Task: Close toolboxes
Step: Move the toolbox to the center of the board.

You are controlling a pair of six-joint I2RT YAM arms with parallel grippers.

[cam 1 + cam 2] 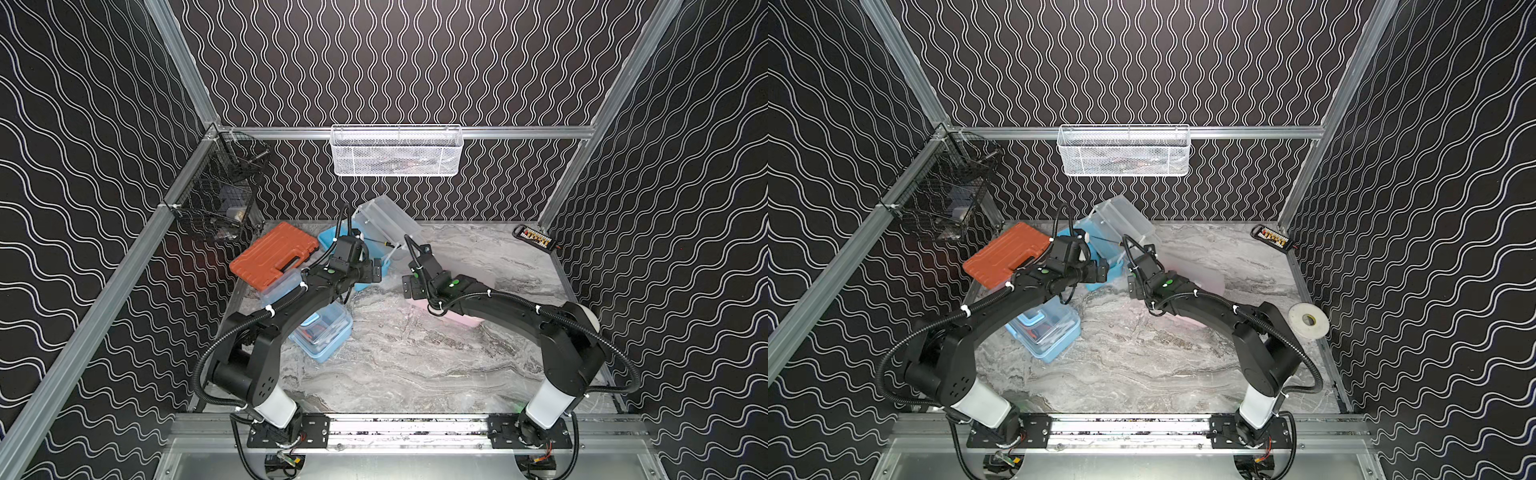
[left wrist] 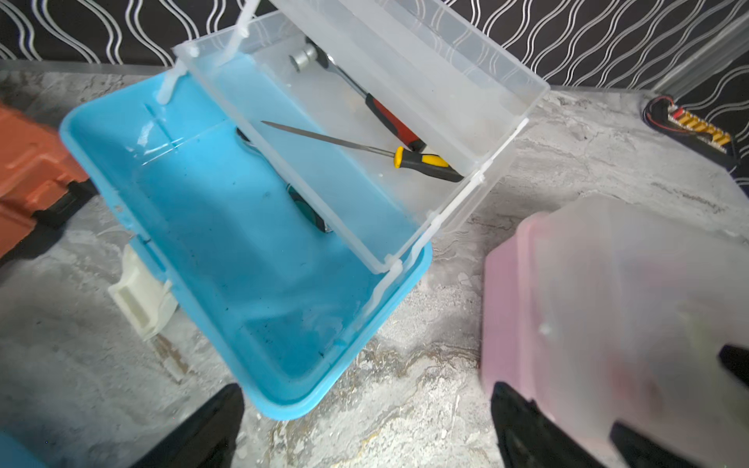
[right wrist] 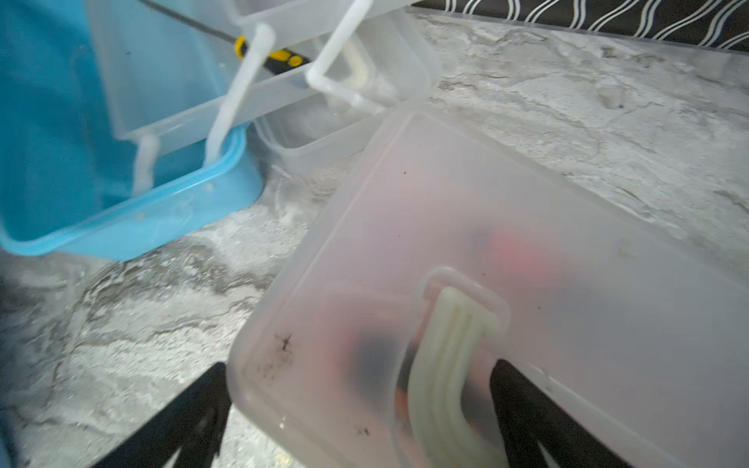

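A light blue toolbox (image 1: 332, 243) (image 2: 227, 227) stands open at the back. Its clear lid (image 1: 386, 216) (image 2: 405, 81) is tilted up, and a yellow-handled screwdriver (image 2: 425, 164) lies in its clear tray. A second blue toolbox (image 1: 322, 332) (image 1: 1044, 332) lies nearer, lid open, partly under my left arm. The pink toolbox (image 1: 453, 318) (image 2: 608, 304) sits under my right arm with its cloudy lid (image 3: 486, 263) over the base. My left gripper (image 1: 376, 270) (image 2: 369, 429) is open and empty above the back box's near corner. My right gripper (image 1: 411, 286) (image 3: 360, 421) is open and straddles the pink box's lid corner and handle (image 3: 446, 344).
A ribbed orange case (image 1: 274, 253) lies left of the back box. On the back rail hangs a white mesh basket (image 1: 395, 151); a black wire basket (image 1: 220, 195) hangs on the left wall. A black tool strip (image 1: 536, 239) sits in the back right corner. A tape roll (image 1: 1308, 322) lies at the right edge.
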